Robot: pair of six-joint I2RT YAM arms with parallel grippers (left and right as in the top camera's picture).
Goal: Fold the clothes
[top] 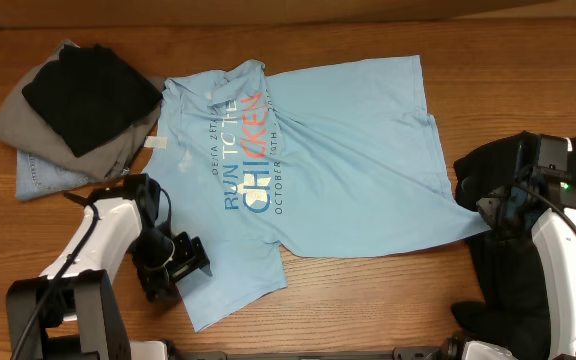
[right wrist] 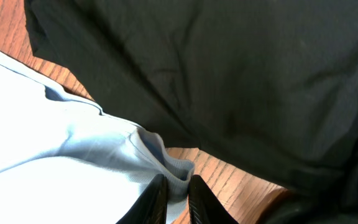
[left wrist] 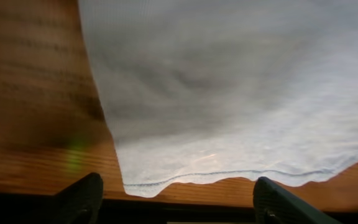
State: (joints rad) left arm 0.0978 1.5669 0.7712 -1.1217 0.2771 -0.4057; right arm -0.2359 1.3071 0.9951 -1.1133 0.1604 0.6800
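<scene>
Right pincer (right wrist: 176, 186) grips blue shirt (top: 348, 170) at edge.

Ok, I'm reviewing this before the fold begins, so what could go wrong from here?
1. The right gripper pinches only a small ribbed edge of the blue shirt; a pull may slip it free.
2. The black garment lies right beside that grip and could be dragged along.
3. The left gripper is open with the hem barely at its fingertips; closing may miss it.

Brown wooden table (top: 368, 300), visible grain, soft light
</scene>
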